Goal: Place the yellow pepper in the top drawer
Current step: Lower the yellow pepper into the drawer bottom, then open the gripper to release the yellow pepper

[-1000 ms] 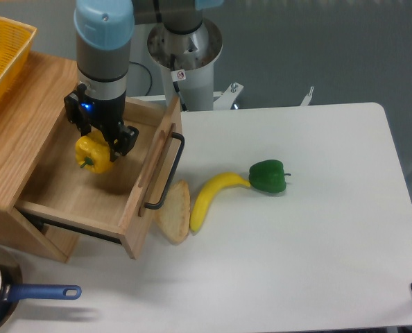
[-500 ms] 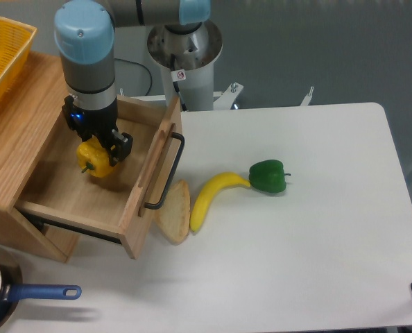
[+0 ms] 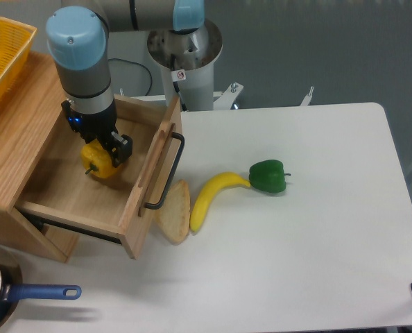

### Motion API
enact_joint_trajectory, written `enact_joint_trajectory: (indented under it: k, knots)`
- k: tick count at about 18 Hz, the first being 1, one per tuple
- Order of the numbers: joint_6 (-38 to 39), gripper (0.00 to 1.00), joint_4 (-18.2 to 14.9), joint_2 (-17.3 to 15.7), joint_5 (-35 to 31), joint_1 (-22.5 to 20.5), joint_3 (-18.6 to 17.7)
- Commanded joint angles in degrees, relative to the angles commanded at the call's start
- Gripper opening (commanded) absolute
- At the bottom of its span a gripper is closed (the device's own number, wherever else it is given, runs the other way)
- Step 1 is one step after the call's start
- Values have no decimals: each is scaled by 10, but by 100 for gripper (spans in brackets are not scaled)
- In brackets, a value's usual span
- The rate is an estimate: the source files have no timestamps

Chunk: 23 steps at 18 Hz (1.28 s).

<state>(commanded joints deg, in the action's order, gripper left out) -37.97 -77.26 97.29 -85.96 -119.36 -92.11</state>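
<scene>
Camera view, fixed, looking down on the table [image 3: 317,263]: gripper [image 3: 100,149] sits inside the top drawer [image 3: 81,198], fingers pinching the yellow pepper [image 3: 98,159] from above. Pepper hangs low in the drawer box, stem end facing front-left; can't tell if it touches the drawer floor. Drawer is pulled out wide, its front panel w/ black bar handle [image 3: 168,170] just right of the gripper. Cabinet top [image 3: 19,132] runs to the gripper's left, w/ a yellow mesh basket [image 3: 1,52] at the far back-left corner. Right of the gripper, past the drawer front, on the white table: a flat slice of bread [image 3: 175,220] leaning near the drawer panel, then a banana [image 3: 209,196] touching the bread, then a green pepper [image 3: 268,176] at the banana's far tip. Below-left of the gripper, well apart, a pan w/ blue handle [image 3: 43,293] at the frame corner. Arm base [image 3: 185,48] stands behind-right of the gripper.
</scene>
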Motion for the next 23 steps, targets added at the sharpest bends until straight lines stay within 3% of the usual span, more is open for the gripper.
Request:
enact_joint_trajectory:
  k: [1,2,3,5,13,20,23]
  knots:
    - [0,65,1,0,1,0,0]
    - [0,70,1,0,1,0,0]
    - [-2,81,2,0,1,0,0]
    - [-2,91,2,1,1,0,0]
    - [-3,95,9,-3,8,-1,2]
    - [-5,95,18,-10,81,-29,7]
    - [-7,97,21,-21,125,-68,13]
